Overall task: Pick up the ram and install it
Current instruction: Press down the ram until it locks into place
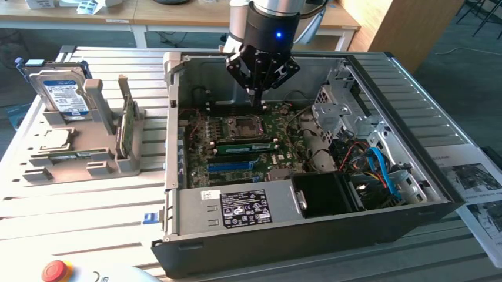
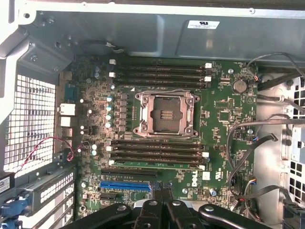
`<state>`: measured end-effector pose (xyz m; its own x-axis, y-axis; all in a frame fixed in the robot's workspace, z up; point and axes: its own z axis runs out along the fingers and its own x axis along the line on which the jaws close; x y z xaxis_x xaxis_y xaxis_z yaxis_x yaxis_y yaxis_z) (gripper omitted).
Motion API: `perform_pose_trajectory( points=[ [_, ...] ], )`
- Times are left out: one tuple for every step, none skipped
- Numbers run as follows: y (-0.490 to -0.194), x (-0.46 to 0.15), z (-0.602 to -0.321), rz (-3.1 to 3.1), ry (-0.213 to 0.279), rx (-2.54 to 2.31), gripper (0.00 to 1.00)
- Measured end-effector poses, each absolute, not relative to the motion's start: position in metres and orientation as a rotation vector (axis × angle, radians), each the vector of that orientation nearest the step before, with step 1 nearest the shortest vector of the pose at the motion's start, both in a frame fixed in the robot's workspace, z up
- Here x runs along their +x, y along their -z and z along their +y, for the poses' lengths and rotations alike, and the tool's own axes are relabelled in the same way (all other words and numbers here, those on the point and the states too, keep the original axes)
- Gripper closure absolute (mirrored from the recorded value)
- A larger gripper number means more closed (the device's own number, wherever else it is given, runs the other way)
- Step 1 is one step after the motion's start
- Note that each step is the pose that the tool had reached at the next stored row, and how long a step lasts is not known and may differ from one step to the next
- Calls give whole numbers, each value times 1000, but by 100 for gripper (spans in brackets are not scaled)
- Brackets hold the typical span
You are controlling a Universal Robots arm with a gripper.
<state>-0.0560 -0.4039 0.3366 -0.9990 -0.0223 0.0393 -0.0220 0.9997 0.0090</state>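
Observation:
The ram (image 1: 244, 147) is a long thin green stick standing on edge in a slot of the motherboard (image 1: 298, 132), just on the near side of the CPU socket (image 1: 239, 125). In the wrist view I see the ram (image 2: 157, 164) edge-on as a pale line among the dark slots, beside the socket (image 2: 166, 113). My gripper (image 1: 257, 101) hangs high above the slots on the near side of the socket and apart from the ram. Its fingers (image 2: 167, 200) are shut together with nothing between them.
The open computer case (image 1: 176, 147) has tall walls around the board. A blue slot strip (image 2: 125, 183) lies near the ram. Cables (image 1: 377, 164) and a drive cage (image 1: 345, 111) fill the exterior view's right. A grey holder (image 1: 86, 164) at the exterior view's left carries a hard drive (image 1: 63, 94) and a broad green card (image 1: 124, 120).

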Motion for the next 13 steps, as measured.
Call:
perform_pose_trajectory(
  points=[
    [-337, -56, -404, -3102, 13, 34, 90],
    [-337, -56, -404, -3103, 13, 34, 90],
    [-337, -56, -404, -3103, 13, 34, 90],
    [-337, -56, -404, -3104, 13, 34, 90],
    [-337, -57, -403, -3106, 13, 34, 90],
    [-337, -57, -403, -3106, 13, 34, 90],
    [-337, -57, -403, -3107, 13, 34, 90],
    [-337, -57, -403, -3108, 13, 34, 90],
    [-337, -57, -403, -3108, 13, 34, 90],
    [-337, -57, -403, -3109, 13, 34, 90],
    [-337, -57, -403, -3109, 13, 35, 90],
    [-337, -57, -403, -3109, 13, 35, 90],
    [-337, -57, -403, -3109, 13, 35, 90]
  ],
)
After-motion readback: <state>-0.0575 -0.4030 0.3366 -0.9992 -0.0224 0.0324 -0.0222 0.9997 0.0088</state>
